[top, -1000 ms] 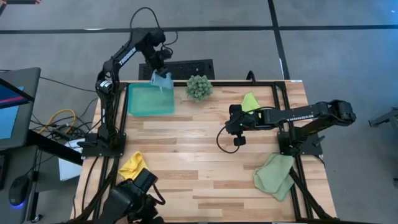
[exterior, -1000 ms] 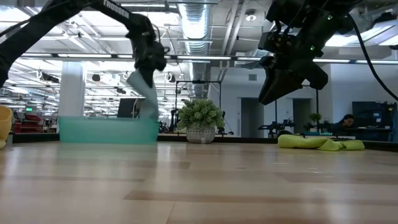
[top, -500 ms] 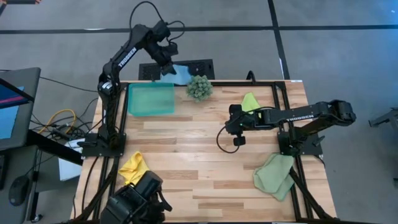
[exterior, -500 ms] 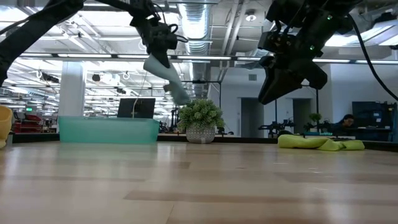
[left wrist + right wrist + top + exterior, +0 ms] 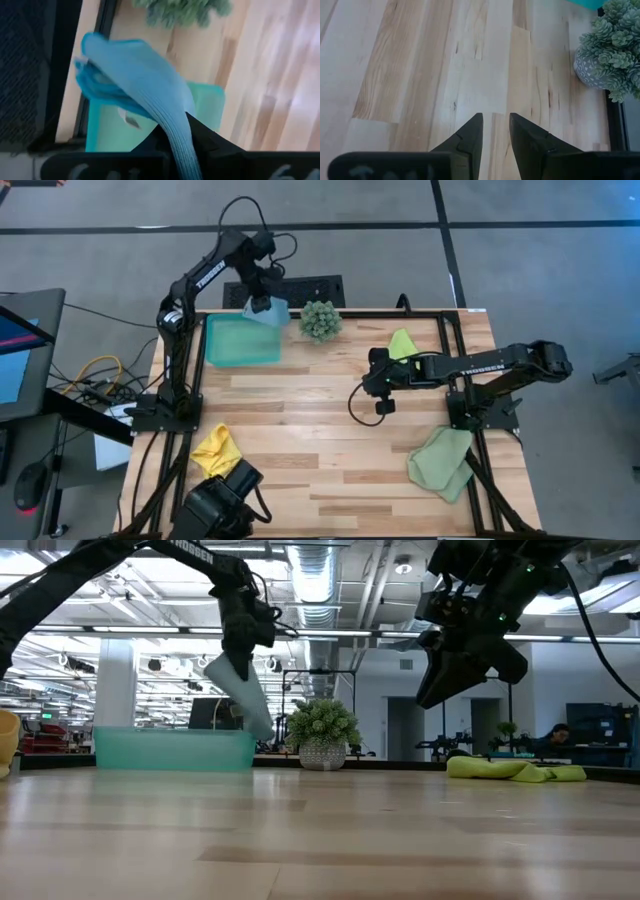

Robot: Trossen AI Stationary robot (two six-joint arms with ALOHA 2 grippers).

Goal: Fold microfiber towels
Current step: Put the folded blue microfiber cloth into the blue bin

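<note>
I've got the light blue towel [image 5: 266, 308] pinched in the left gripper [image 5: 259, 297], fingers closed on a bunched end — it hangs in the air at the far edge of the table [image 5: 330, 420], over the far right corner of the teal tray [image 5: 240, 340] and just beside the spiky plant [image 5: 320, 320]. In the low view the cloth [image 5: 240, 692] dangles to just below rim height at the tray's right end, touching nothing. I read this as the carry step: towel lifted out, not yet laid down, no fold started. Next move calls for bringing it toward me onto bare wood and spreading it flat, which probably needs the second arm on a corner. Right gripper [image 5: 383, 406] hangs over mid-table, raised off the wood, fingers [image 5: 470, 137] slightly apart and holding nothing. The other towels sit at the margins: lime green one [image 5: 402, 343] on the far right side beside the right arm, pale sage one [image 5: 442, 463] at the near right edge by the arm's base, yellow one [image 5: 214, 447] at the near left edge. Open room is the broad middle of the table, between tray and near edge — clear wood there. Watch-outs as I judge them: the plant is close on the swing path, the tray rim could snag the trailing end, and the dangling cloth sits right at the table's far rail.
</note>
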